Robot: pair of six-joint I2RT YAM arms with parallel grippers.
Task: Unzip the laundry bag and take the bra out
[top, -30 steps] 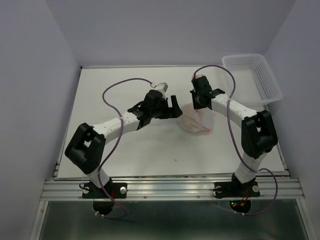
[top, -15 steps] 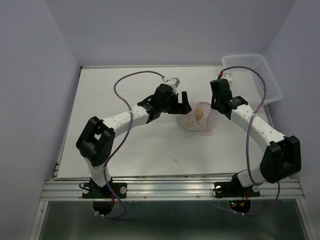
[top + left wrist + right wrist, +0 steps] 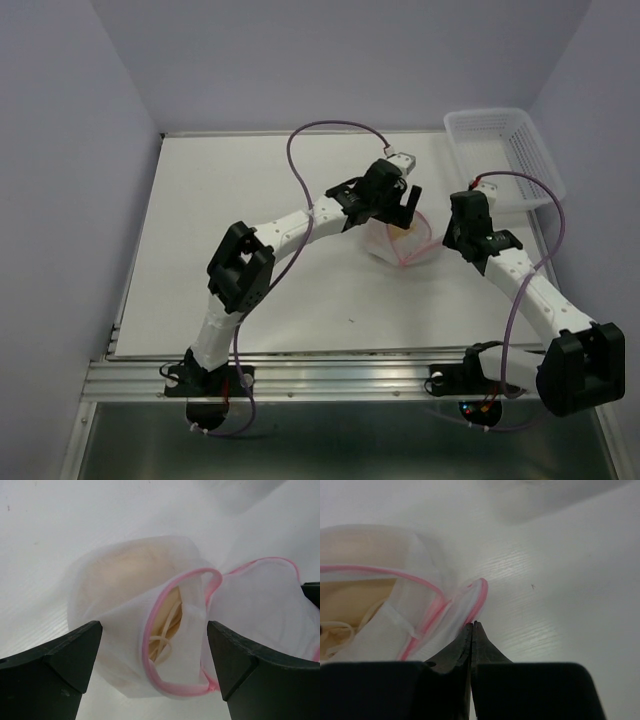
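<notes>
The laundry bag lies on the white table right of centre, its pink zipper rim gaping open. The beige bra shows inside the opening, its thin straps visible; it also shows in the bag in the overhead view. My left gripper hangs open just above the bag's mouth, one finger on each side, touching nothing. My right gripper is shut at the bag's right edge, where the pink rim runs into its tips and one mesh half is drawn toward it.
A white lattice basket stands at the back right corner. The arms' purple cables loop above the table. Both arms crowd around the bag, the left gripper behind it, the right gripper beside it.
The right gripper, still shut, has travelled from over the bag to its right and the rim has opened. The left arm has swung right until its open gripper is over the bag.
</notes>
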